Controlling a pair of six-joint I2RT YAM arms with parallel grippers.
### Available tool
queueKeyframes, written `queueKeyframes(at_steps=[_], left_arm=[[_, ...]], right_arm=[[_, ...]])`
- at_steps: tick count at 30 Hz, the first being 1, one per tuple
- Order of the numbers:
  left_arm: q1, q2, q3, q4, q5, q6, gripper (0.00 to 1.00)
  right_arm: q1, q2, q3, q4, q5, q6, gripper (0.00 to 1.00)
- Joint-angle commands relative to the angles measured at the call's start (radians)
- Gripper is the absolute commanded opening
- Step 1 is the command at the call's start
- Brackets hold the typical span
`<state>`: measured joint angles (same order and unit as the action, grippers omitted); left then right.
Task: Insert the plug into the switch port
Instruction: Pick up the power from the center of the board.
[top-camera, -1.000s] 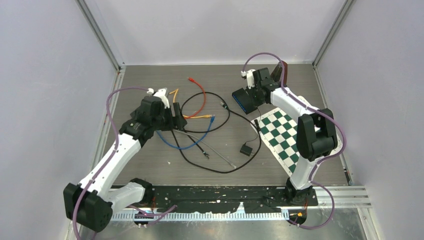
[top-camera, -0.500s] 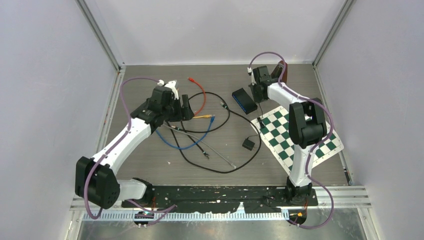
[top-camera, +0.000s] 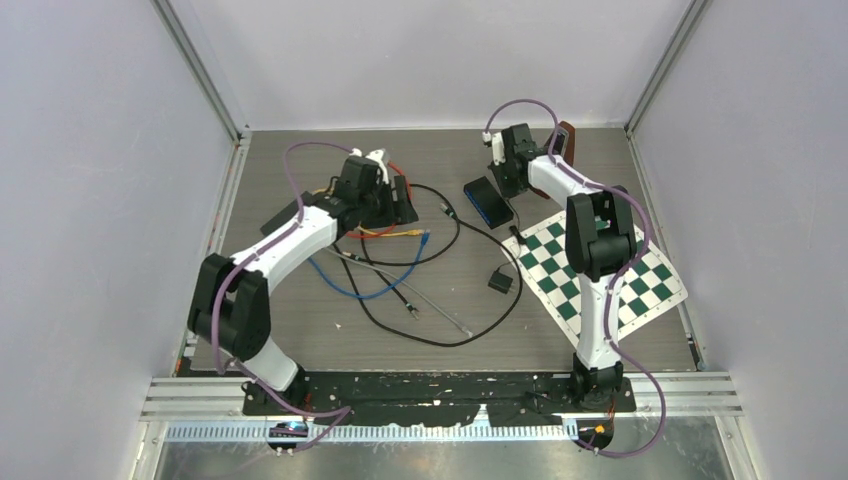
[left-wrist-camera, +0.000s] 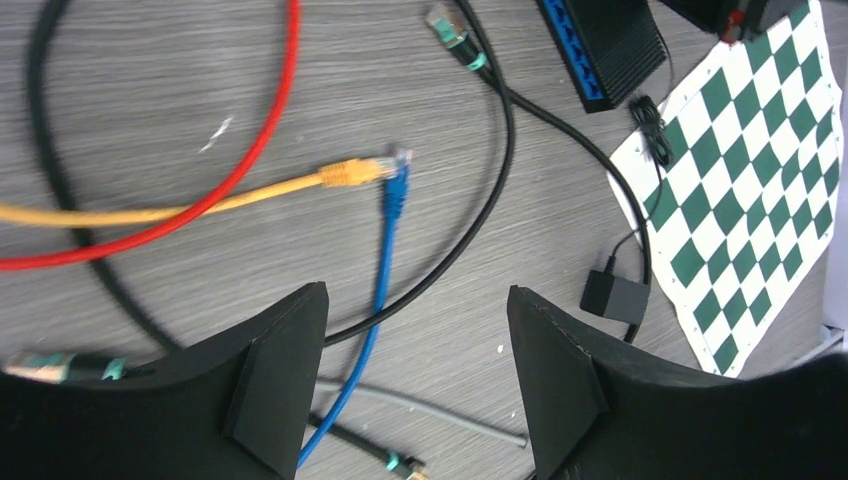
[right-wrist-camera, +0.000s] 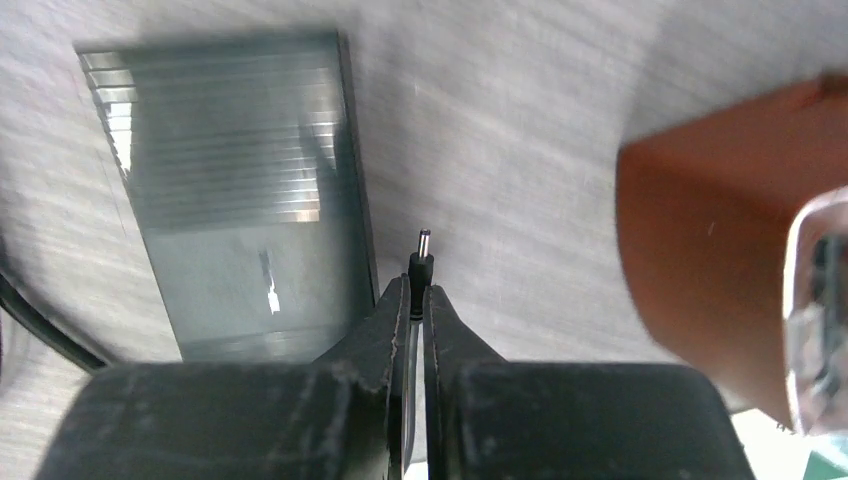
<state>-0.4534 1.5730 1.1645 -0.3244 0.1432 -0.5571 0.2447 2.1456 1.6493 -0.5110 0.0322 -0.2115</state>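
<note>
My right tool (right-wrist-camera: 416, 300) is pinched together on the small black barrel plug with a bare metal tip (right-wrist-camera: 424, 258). The plug sticks out past my fingertips over the grey wood-grain table (right-wrist-camera: 520, 130) and sits in no port. Just to its left in the wrist view lies the flat dark rectangular switch box (right-wrist-camera: 230, 190), its long edge running alongside the plug, close but apart. From here I cannot tell where the power port sits. To the right a reddish-brown block (right-wrist-camera: 715, 260) stands near. Something clear and blurred at the frame edge I cannot make out.

My left tool (left-wrist-camera: 415, 390) is spread wide apart with nothing between the fingers, hanging over a tangle of cables well left of the switch. Beneath it a thin red cable (left-wrist-camera: 275, 120) curves across a yellow cable with an orange connector (left-wrist-camera: 345, 174). That connector's end meets the head of a blue network cable (left-wrist-camera: 390, 215). A thick black cable (left-wrist-camera: 505, 150) loops round them, and a grey cable (left-wrist-camera: 430, 408) lies lower down. The switch's row of blue ports shows in that view, facing the cable heap. A thin black lead runs from near the switch along the edge of the green-and-white chequered mat (left-wrist-camera: 760, 170). It ends at a small black adapter block (left-wrist-camera: 613, 297) lying on the table just beside the mat.
</note>
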Motion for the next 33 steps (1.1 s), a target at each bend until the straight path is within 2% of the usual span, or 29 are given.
queueKeyframes(at_steps=[1, 8, 19, 24, 33], left_arm=[[-0.041, 0.096, 0.086, 0.097, 0.042, -0.053, 0.68], [-0.072, 0.230, 0.156, 0.155, 0.062, -0.066, 0.68], [-0.069, 0.344, 0.273, 0.139, 0.035, -0.029, 0.68], [-0.052, 0.392, 0.324, 0.130, 0.030, -0.025, 0.68], [-0.007, 0.487, 0.448, 0.130, 0.074, -0.031, 0.68]], right_arm=[[0.004, 0.057, 0.149, -0.030, -0.077, -0.058, 0.05], [0.035, 0.090, 0.152, -0.057, -0.135, -0.155, 0.05], [0.108, 0.048, 0.121, -0.009, -0.211, -0.323, 0.05], [0.108, 0.014, 0.132, -0.065, -0.133, -0.268, 0.05], [0.061, -0.148, -0.027, -0.148, -0.148, -0.227, 0.05]])
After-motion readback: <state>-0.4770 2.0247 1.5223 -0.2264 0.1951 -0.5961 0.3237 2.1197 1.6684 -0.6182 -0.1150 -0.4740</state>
